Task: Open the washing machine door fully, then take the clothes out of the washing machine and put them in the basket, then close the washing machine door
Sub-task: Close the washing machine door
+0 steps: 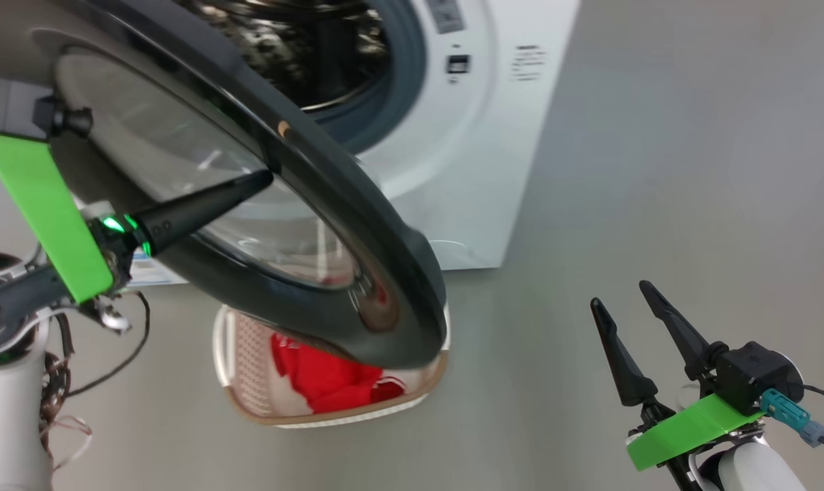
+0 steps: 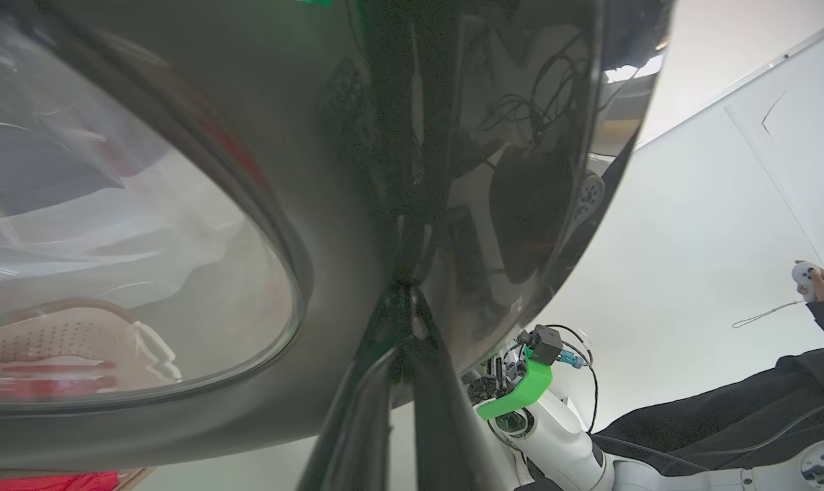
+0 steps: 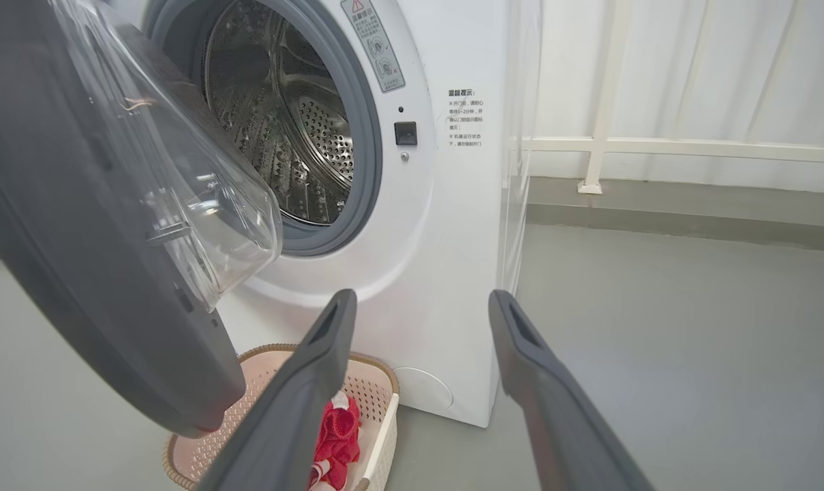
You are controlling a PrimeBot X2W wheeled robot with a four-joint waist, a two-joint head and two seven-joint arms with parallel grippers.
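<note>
Smooth grey floor [image 1: 657, 170], matte, no marks seen. White front-loading washing machine [image 1: 493, 170] stands on it. Cream perforated basket [image 1: 248, 372] sits on the floor just in front of the machine's lower front; contact unclear. White railing post [image 3: 599, 102] stands at the grey kerb along the floor's far edge.

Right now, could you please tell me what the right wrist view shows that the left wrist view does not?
Right wrist view: the washing machine front with its steel drum, the open right hand, and a white railing behind. Left wrist view: the shut left hand pressed to the washing machine door at its black rim, plus a person's hand holding a white controller. Both: the open door, and the basket below it with the red clothes inside.
</note>
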